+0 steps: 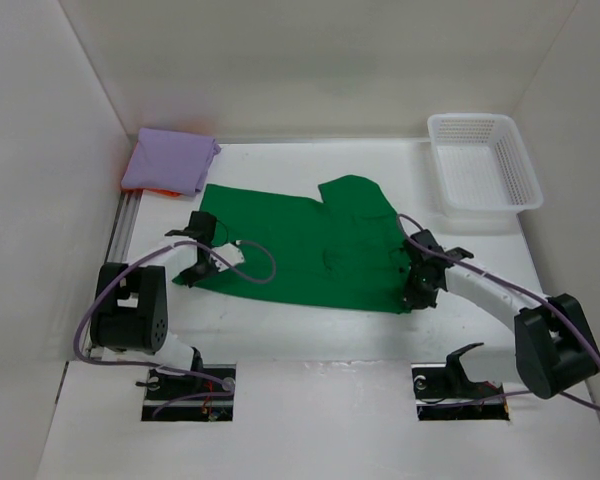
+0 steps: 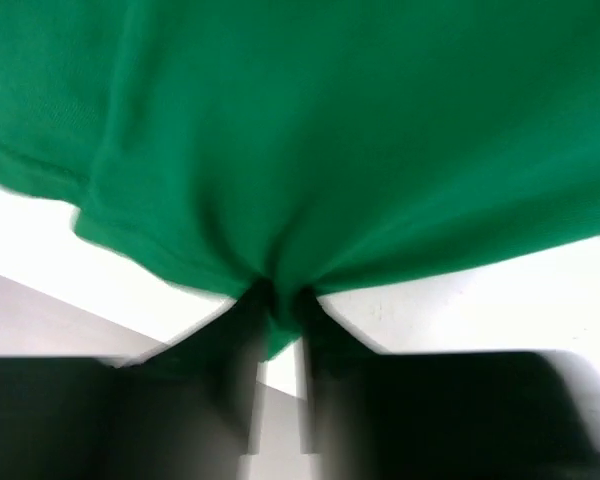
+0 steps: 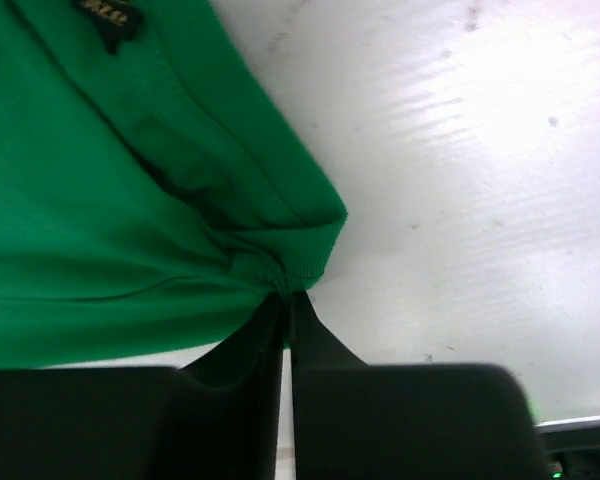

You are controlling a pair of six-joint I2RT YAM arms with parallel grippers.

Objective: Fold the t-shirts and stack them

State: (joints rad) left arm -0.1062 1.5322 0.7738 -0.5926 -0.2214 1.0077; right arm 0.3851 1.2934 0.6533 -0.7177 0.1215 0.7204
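The green t-shirt lies spread across the middle of the table. My left gripper is shut on its near left edge, and green cloth bunches between the dark fingers. My right gripper is shut on the shirt's near right corner, where the hem gathers at the fingertips. A folded lavender-purple t-shirt rests at the back left on top of an orange t-shirt, of which only a sliver shows.
A white plastic lattice basket stands at the back right. White walls enclose the table on the left, back and right. A metal rail runs along the left side.
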